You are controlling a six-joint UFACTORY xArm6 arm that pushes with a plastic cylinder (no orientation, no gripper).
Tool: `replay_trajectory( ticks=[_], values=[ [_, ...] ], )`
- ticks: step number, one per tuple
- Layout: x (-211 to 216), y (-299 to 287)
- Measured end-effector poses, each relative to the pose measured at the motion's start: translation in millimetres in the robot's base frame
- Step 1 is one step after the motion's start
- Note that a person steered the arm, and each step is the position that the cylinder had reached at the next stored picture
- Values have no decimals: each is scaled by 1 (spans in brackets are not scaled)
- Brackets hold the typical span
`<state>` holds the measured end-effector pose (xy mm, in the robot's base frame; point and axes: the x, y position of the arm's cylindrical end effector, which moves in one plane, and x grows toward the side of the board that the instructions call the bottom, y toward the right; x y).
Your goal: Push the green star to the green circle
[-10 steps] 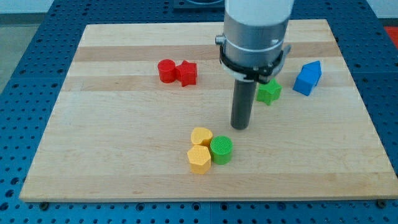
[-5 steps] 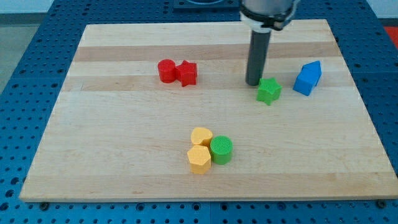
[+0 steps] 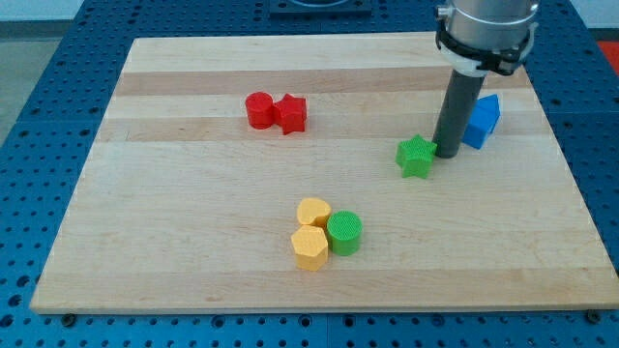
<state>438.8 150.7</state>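
one arm ends in a dark rod with no jaws to open or close, so nothing is gripped. my tip (image 3: 449,153) rests on the wooden board (image 3: 193,213), touching or just beside the right edge of the green star (image 3: 416,156); contact cannot be confirmed. the rod stands between the green star on its left and the blue block (image 3: 481,121) on its right, and partly covers the blue block's left side.

the green star lies right of the board's centre. the green circle (image 3: 344,233) lies well apart from it, nearer and to the left.

two yellow blocks adjoin the green circle: a yellow heart-like block (image 3: 312,212) at its far left and a yellow hexagon (image 3: 309,247) at its near left, both touching it.

at far left of centre, a red cylinder (image 3: 258,109) touches a red star (image 3: 291,113) on its right.
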Motion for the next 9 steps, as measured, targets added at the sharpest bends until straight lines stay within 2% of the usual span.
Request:
replay_trajectory(
  ticks=[1,4,9],
  values=[
    [6,-3],
    [-12,-16],
    [48,-77]
  ],
)
